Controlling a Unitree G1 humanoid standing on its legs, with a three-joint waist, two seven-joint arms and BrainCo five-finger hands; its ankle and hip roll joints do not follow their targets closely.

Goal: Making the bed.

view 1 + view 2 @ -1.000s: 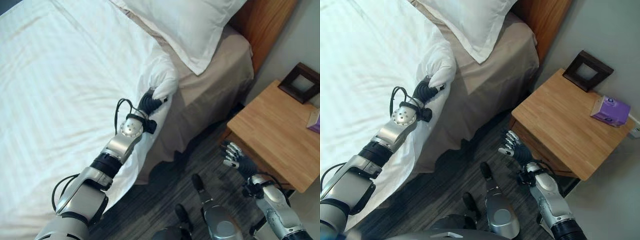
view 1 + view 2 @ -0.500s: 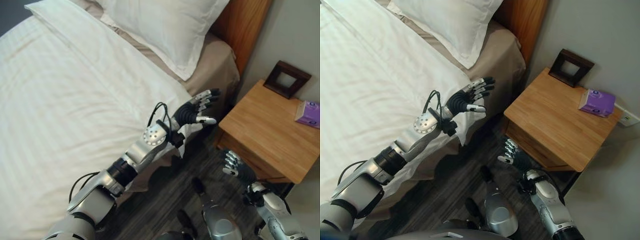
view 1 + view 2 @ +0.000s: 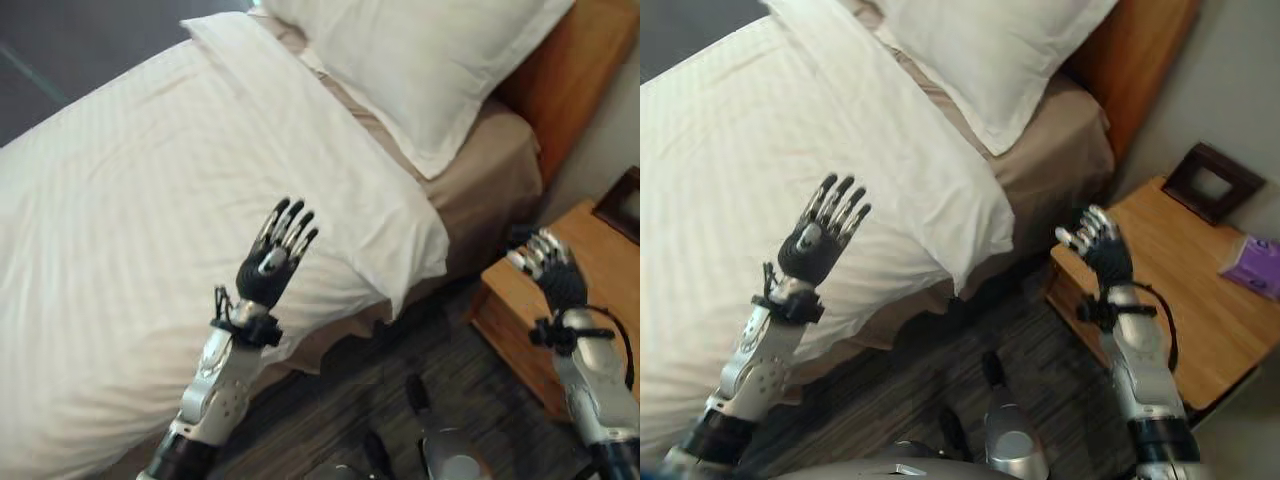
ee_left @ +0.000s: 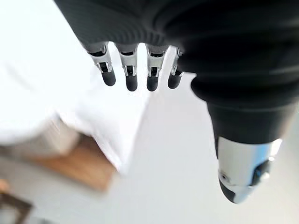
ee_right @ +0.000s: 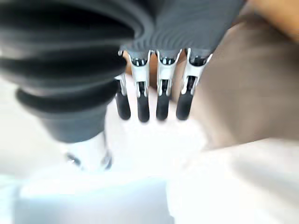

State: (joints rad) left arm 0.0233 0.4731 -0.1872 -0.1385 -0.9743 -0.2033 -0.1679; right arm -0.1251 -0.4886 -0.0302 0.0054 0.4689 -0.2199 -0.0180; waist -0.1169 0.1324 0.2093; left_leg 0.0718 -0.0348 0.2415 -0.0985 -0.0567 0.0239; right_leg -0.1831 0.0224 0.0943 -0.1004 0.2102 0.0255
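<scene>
Below the left hand (image 3: 272, 268), white duvet (image 3: 150, 230) lies free.

1. The left hand (image 3: 272, 262) is raised on an upright forearm, fingers straight and spread, holding nothing.
2. The right hand (image 3: 1098, 247) is raised at the right, fingers slightly relaxed, empty.

The duvet (image 3: 150, 230) is white cloth, matt, woven with faint stripes and lightly creased near its corner. Beside it, toward the headboard (image 3: 1135, 50), the pillow (image 3: 440, 60) is smooth white cloth, and the sheet (image 3: 1060, 150) under it is matt beige fabric. The headboard and the nightstand's tabletop (image 3: 1185, 270) are smooth, warm-toned wood with a soft sheen. The floor (image 3: 940, 380) by the bed looks like dark, streaked wood grain.
</scene>
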